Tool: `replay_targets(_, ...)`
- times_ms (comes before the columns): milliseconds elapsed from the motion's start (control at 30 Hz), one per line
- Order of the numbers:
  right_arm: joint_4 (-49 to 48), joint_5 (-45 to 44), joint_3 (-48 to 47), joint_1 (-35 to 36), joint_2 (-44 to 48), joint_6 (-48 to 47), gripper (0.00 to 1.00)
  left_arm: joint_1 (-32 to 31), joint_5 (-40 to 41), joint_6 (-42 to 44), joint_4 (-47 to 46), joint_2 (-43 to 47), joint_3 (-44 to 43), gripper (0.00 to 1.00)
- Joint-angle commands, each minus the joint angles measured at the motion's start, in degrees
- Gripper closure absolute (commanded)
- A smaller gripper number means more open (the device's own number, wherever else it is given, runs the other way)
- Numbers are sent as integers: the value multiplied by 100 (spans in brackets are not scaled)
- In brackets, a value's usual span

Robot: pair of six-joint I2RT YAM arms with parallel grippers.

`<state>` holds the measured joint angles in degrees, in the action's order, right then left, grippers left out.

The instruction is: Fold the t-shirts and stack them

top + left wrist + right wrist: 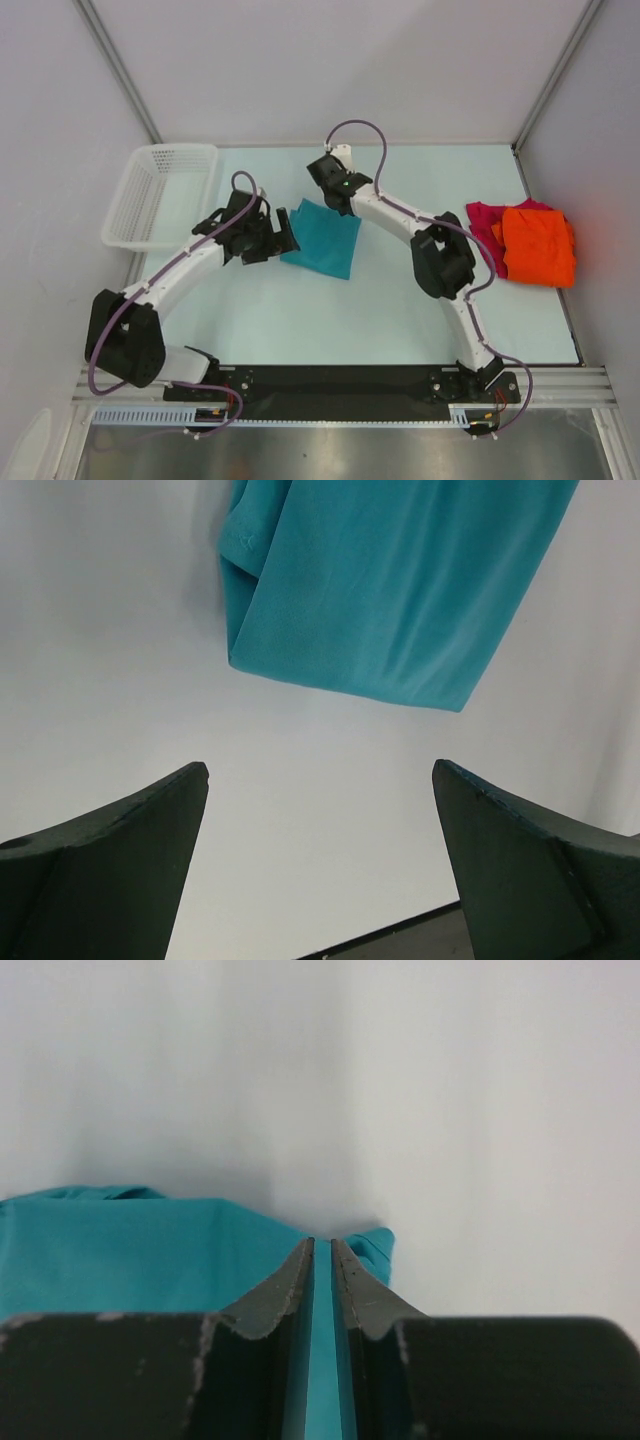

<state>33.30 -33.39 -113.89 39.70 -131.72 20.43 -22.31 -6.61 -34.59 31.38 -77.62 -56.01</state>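
Right fingers (270, 1300): we see them pinching an edge of the teal t-shirt (322, 238).
Left fingers (100, 870): spread wide, just beside that shirt, not touching it.
Teal t-shirt: folded, middle of the desk (300, 320).
Orange t-shirt (538, 245): partly overlapping the magenta t-shirt (482, 220), right side.
Basket (120, 205): white mesh, far left; we find all three shirts outside it.

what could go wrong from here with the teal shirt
The right gripper pinches only a thin edge of the teal shirt, so the cloth may slip out if pulled. The left gripper is open and holds nothing; with one corner held, the shirt may unfold or bunch when moved.
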Motion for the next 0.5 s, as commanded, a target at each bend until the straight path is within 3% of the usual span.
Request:
replay_targets(0,-375,-335,787,134,1102,49,82,-2,-94,-39,-535,-401,-6,1)
replay_targets(133,-500,-283,1403,204,1263,207,82,-168,-182,22,-703,-1103,-278,1)
replay_targets(467,-509,-54,1650,213,692,471,84,-353,-86,268,-528,-1896,-1245,1)
